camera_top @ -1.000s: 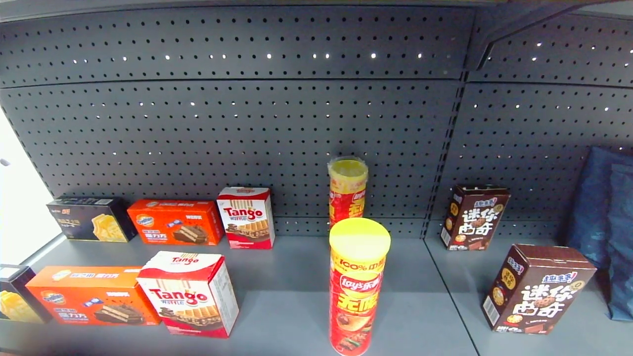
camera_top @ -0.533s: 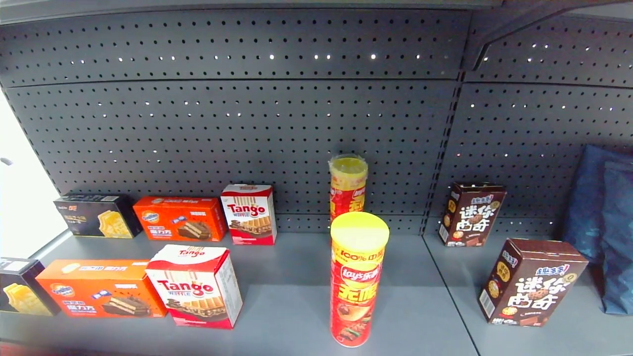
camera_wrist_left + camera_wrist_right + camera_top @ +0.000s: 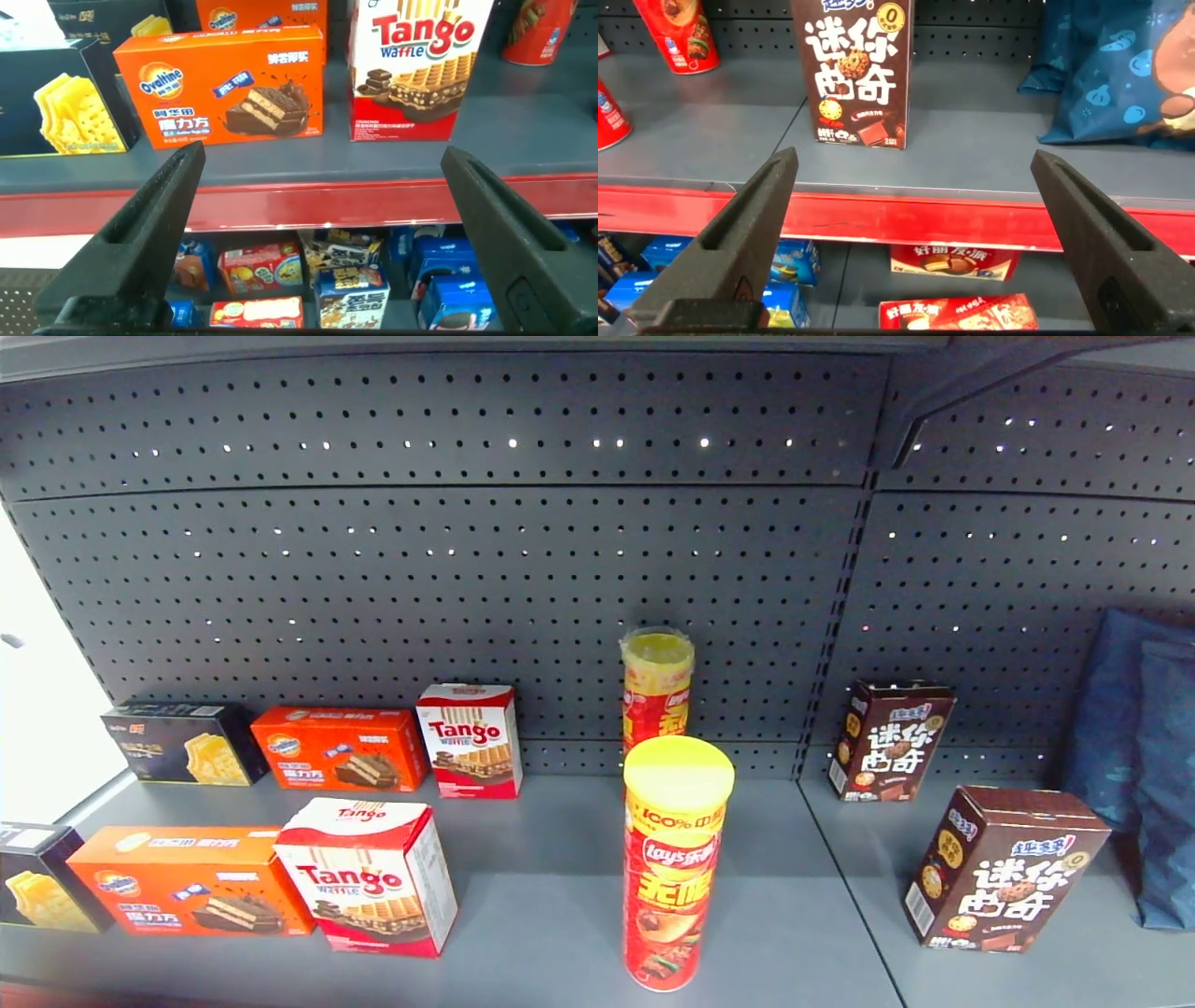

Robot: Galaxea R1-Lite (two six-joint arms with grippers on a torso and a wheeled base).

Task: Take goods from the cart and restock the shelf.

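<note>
**Both end effectors released in front of the stocked shelf**

The left end effector (image 3: pixel 318 247) hangs released, fingers spread wide, level with the red front edge of the shelf (image 3: pixel 560 915). It faces the front orange box (image 3: pixel 222 84) and the front Tango box (image 3: pixel 419 70). The right end effector (image 3: pixel 910 247) is spread just as wide and faces the front brown box (image 3: pixel 852 70).

The goods stand on the shelf in two rows against the pegboard (image 3: pixel 467 569). From the robot's left, the back row holds a black box (image 3: pixel 182 744), the back orange box (image 3: pixel 338 749), the back Tango box (image 3: pixel 470 740), the back can (image 3: pixel 657 686) and the back brown box (image 3: pixel 892 742). The front can (image 3: pixel 674 873) stands upright directly ahead of the back can (both carry yellow lids). Another black box (image 3: pixel 37 887) sits at the front left edge, just beside the front orange box. Blue bags (image 3: pixel 1139 765) lean at the far right. Below the red edge, a lower shelf (image 3: pixel 308 280) carries more packets.
</note>
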